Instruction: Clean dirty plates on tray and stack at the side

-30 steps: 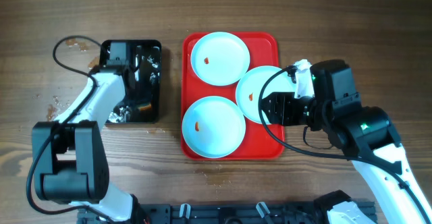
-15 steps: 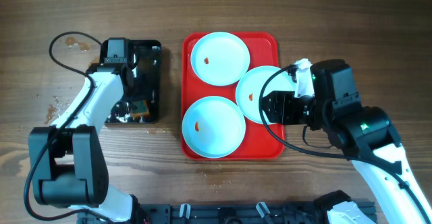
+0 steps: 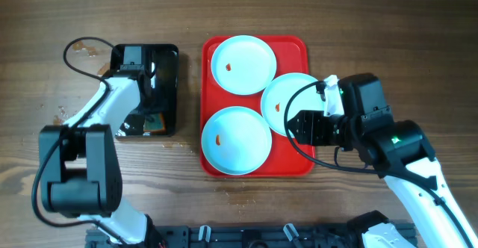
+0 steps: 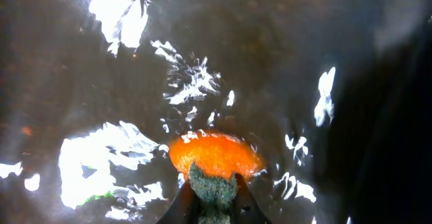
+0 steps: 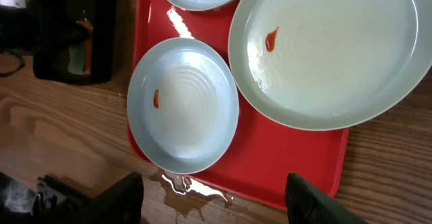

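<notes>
From above, my left pincer is sunk in the black tray. My right pincer hangs over the red tray. The red tray holds all three plates. The nearest plate lies just ahead of my right pincer and rides up on the rim. The middle plate is beyond it to one side, and the far plate is farthest off. Each carries a red smear, and none is stacked at the side yet.

Through my left wrist, the left pincer looks clenched on the green pad of an orange sponge, which sits directly ahead of the tips. The black tray's floor around it glints as if wet. I see nothing else in it for certain.

Through my right wrist, the right pincer is spread wide and grasps nothing. The nearest plate and the middle plate lie ahead of the tips in the red tray. A small puddle lies on the table between my fingers.

I judge this to be the sponge-fetching step, with cleaning not yet begun. Next, the left should lift the sponge clear of the black tray's wall and carry it to a smear. The right should close on the nearest plate's overhanging rim, gently, since the plate may be slick.
</notes>
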Robot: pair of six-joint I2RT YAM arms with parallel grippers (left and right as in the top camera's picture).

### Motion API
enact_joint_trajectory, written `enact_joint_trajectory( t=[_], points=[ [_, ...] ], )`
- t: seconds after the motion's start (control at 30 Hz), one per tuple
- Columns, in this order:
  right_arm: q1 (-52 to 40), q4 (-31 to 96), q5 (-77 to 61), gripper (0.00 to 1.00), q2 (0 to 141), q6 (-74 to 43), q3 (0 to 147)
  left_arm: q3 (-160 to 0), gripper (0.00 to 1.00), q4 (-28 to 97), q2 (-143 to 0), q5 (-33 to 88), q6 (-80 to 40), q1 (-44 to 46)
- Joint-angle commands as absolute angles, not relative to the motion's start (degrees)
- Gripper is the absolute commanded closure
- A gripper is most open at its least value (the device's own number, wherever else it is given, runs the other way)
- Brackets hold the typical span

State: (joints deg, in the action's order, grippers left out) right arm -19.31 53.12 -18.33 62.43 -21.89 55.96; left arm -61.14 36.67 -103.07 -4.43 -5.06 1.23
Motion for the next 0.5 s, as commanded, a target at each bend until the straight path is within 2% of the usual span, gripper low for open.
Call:
enact_joint_trajectory(
  t=[0.0, 0.1, 0.17, 0.33, 0.47],
  points=[
    [-19.6, 52.6, -18.0, 0.32, 62.8, -22.5, 54.8, -63.6, 0.38, 37.8, -97.1, -3.7, -3.6, 1.1],
    [-19.6, 52.6, -18.0, 0.32, 62.8, -22.5, 54.8, -63.5, 0.37, 41.2, -97.7, -3.7, -4.6, 1.1],
    [-19.6, 52.6, -18.0, 0.32, 62.8, -22.5, 54.8, -62.8, 0.44, 41.5, -98.6, -3.5, -7.0, 1.1],
    [-19.6, 52.9, -18.0, 0.32, 62.8, -22.5, 54.8, -57.9, 0.71, 38.0, -101.5, 0.9, -8.1, 1.1],
    [-19.6, 52.6, -18.0, 0.32, 62.8, -22.5, 54.8, -56.7, 0.96, 35.4, -102.1, 0.8, -8.1, 1.1]
  ],
)
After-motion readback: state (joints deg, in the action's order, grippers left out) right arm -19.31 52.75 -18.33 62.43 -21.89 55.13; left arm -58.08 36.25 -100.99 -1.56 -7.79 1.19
